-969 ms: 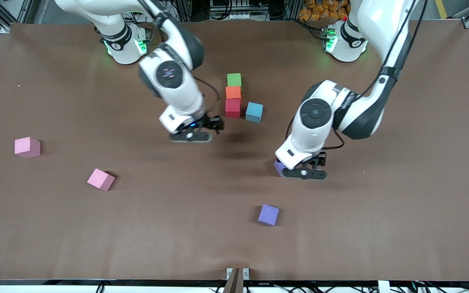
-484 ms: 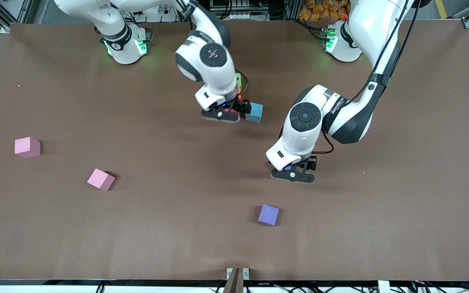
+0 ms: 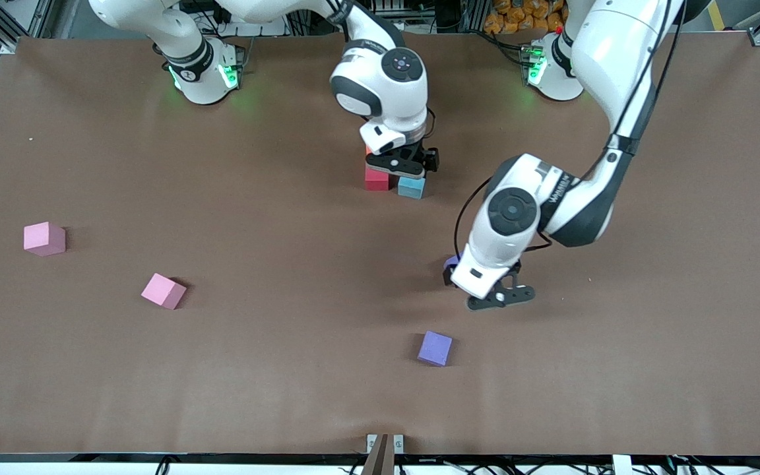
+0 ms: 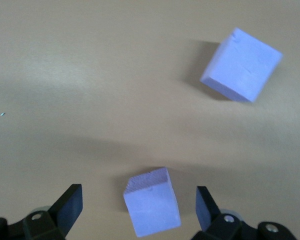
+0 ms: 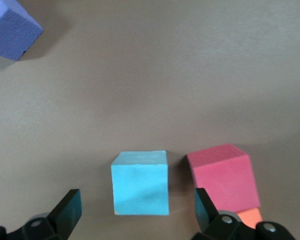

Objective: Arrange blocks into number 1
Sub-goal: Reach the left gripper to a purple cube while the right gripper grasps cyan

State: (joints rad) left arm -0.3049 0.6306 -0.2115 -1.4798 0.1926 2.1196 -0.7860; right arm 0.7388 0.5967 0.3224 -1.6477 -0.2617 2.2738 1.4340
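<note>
Two pink cubes sit toward the right arm's end of the table: one pink cube squarely set, the other pink cube turned at an angle and nearer the front camera. Near the table's middle, the red block and the light blue block lie just beside each other with a thin gap in the right wrist view; both are matte, sharp-edged cubes of one size. An orange block shows only as a corner, touching the red one on the side toward the robots' bases. The right gripper hovers well above the light blue block and the red one, jaws spread wide, with the light blue block lying between the fingers without contact. A purple block rests alone, nearest the front camera, slightly rotated. The left gripper hangs over a second purple block, mostly hidden under the wrist in the front view; the left wrist view shows that block between widely spread fingers, untouched, its top face finely ridged at one edge
</note>
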